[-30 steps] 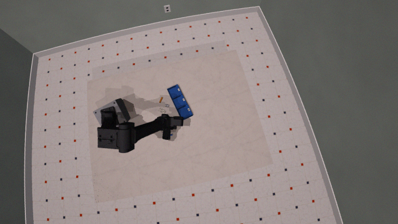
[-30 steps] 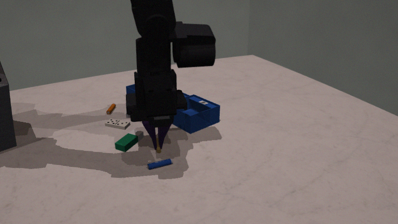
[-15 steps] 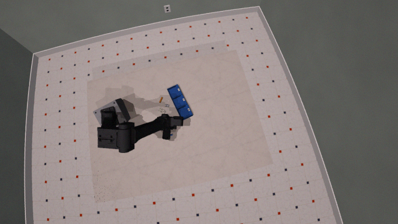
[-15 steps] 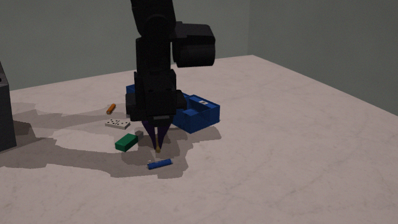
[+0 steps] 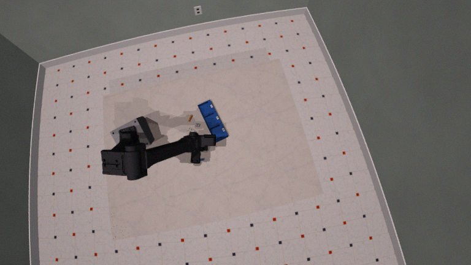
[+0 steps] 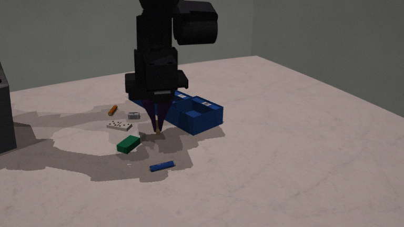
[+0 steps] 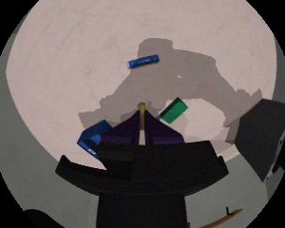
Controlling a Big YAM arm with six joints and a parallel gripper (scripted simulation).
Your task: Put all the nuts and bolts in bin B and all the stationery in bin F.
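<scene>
My gripper (image 6: 158, 130) (image 7: 142, 114) is shut on a small brass bolt, held upright a little above the table. The top view hides the fingertips behind the arm. The blue bin block (image 5: 214, 111) (image 6: 208, 121) (image 7: 103, 126) stands behind the fingers in the exterior view, with three compartments. Its label letters are too small to read. A grey ridged block (image 5: 197, 124) (image 6: 133, 115), like a pencil sharpener, lies left of it. A green block (image 6: 128, 144) (image 7: 174, 110) lies left of the fingers, with a small grey patch at its far end that is unclear.
A blue cylinder (image 5: 202, 159) (image 6: 162, 166) (image 7: 143, 61) lies in front of the gripper in the exterior view. A white domino (image 6: 119, 125) and an orange cylinder (image 5: 190, 118) (image 6: 112, 110) lie left. A large grey box (image 5: 147, 130) (image 7: 261, 135) stands near the arm.
</scene>
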